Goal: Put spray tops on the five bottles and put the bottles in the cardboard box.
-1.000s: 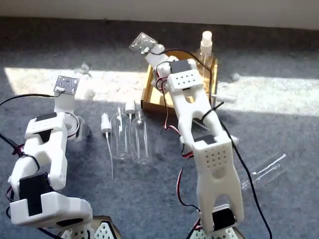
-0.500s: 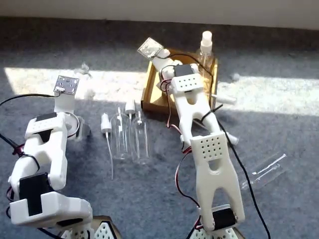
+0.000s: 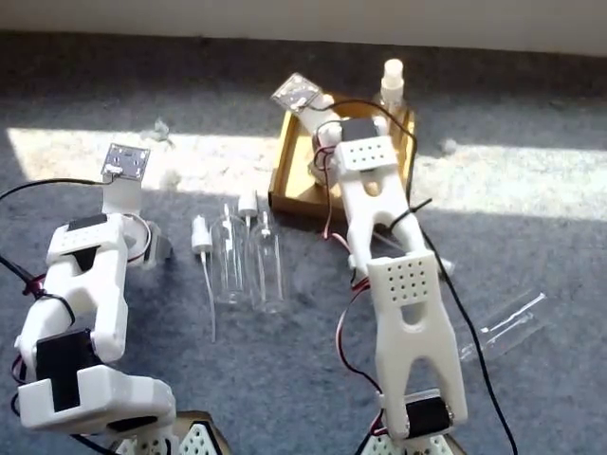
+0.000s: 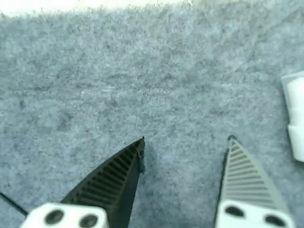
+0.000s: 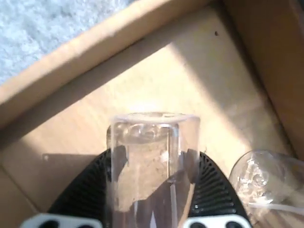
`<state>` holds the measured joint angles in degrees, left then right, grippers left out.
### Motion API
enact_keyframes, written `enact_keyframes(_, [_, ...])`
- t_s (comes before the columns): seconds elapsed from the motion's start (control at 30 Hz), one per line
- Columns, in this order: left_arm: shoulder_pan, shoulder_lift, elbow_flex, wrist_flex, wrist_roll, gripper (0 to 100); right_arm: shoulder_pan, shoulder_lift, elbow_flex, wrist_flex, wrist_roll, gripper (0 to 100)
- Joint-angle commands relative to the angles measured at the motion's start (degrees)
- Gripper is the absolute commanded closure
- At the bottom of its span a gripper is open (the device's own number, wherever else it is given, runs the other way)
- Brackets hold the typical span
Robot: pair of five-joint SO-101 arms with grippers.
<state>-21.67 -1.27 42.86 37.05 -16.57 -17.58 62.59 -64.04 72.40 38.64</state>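
Note:
My right gripper point(image 5: 152, 156) is shut on a clear bottle point(image 5: 151, 142), held low over the floor of the cardboard box point(image 5: 95, 52). A second clear bottle point(image 5: 266, 180) is beside it in the box. In the high view the right arm point(image 3: 365, 156) stretches over the box point(image 3: 289, 185), where a bottle with a white spray top point(image 3: 392, 87) stands at the far corner. Two clear bottles point(image 3: 248, 263) lie on the carpet left of the box, with loose spray tops point(image 3: 201, 235) beside them. My left gripper point(image 4: 185, 140) is open above bare carpet, a white spray top point(image 4: 295, 114) just beside it.
A clear plastic piece point(image 3: 503, 327) lies on the carpet to the right of the right arm. Black and red cables point(image 3: 446, 275) trail along that arm. Grey carpet point(image 3: 285, 370) lies bare between the two arm bases.
The right arm has come down into the cardboard box and now has the bottle in its gripper. The left arm has kept still.

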Motion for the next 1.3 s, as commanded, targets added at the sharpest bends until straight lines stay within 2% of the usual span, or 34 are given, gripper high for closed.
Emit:
enact_keyframes(0.0, [0.66,-0.57,0.31,-0.44,-0.35,75,0.66,-2.42,-5.76,0.92,0.88,99.5])
enact_keyframes(0.33, [0.66,-0.48,0.31,-0.44,-0.35,75,0.84,-7.52,-17.71,11.91,4.84,99.4])
enact_keyframes(0.6, [0.75,-0.48,0.31,-0.44,-0.26,75,2.07,-14.73,-20.44,29.05,10.99,99.4])
enact_keyframes(0.83, [0.75,-0.48,0.31,-0.53,-0.26,75,12.70,-20.00,-19.82,28.88,9.67,99.4])
enact_keyframes(1.1, [0.84,-0.48,0.31,-0.53,-0.26,75,28.09,-22.64,-19.65,28.88,9.76,99.4])
enact_keyframes(1.27, [0.84,-0.40,0.31,-0.53,-0.26,75,33.36,-22.64,-5.67,28.88,9.49,99.4])
